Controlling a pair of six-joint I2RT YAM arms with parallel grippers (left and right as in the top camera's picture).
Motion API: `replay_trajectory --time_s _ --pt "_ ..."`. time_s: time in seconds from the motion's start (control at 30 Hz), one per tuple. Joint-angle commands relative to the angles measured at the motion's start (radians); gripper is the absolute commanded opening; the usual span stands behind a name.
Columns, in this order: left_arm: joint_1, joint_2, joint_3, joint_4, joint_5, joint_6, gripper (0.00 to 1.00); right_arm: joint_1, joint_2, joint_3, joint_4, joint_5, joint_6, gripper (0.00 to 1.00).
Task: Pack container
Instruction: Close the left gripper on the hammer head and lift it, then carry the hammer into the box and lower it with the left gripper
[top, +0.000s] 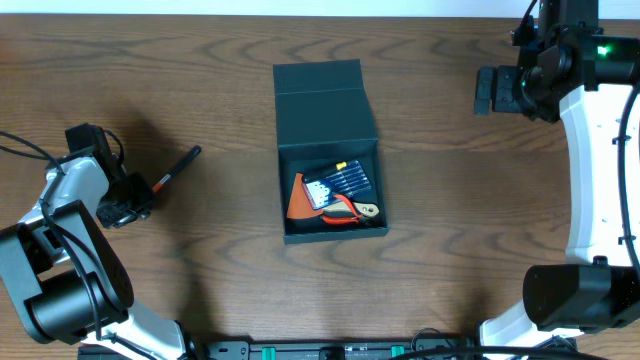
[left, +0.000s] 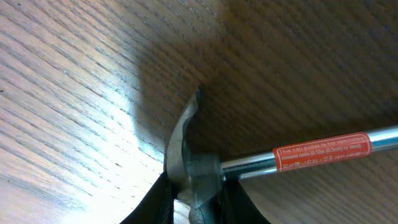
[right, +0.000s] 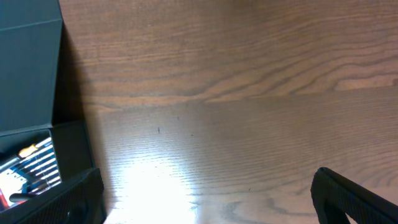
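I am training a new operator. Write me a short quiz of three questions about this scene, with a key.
1. True or false: the container is closed.
2. What sits between the left fingers? A: a cup. B: the hammer head. C: a spoon.
3. Fill in: the right fingers stand ___.
Key: 1 false; 2 B; 3 open.

The left arm (top: 60, 200) bends forward low. Its left gripper (left: 194, 208) is angled down, and the dark fingers (left: 152, 205) sit tight against both sides of a hammer (left: 189, 155) head between them. The right arm (top: 590, 170) stretches far forward with its wrist turned inward. The right gripper (right: 205, 202) hangs with its jaws spread wide.
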Motion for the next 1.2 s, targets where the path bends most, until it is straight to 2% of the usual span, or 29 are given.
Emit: replay_trajectory --time_s 0.0,0.3,0.77,0.97,1.17 --pt "0.004 0.06 -0.034 0.01 -0.016 0.003 0.06 -0.003 -0.003 -0.008 -0.004 0.01 -0.013 0.99" --pt "0.004 0.036 -0.032 0.008 -0.016 0.006 0.06 -0.003 -0.003 -0.008 -0.005 0.01 -0.013 0.99" --pt "-0.034 -0.184 -0.011 -0.053 -0.016 0.037 0.06 -0.003 -0.003 -0.008 -0.008 0.01 -0.012 0.99" --pt "-0.09 -0.264 0.049 -0.154 -0.011 0.037 0.06 -0.003 -0.003 -0.008 -0.007 0.01 -0.012 0.99" --pt "-0.234 -0.305 0.204 -0.313 0.071 0.055 0.06 -0.003 -0.003 -0.008 -0.008 0.01 -0.013 0.99"
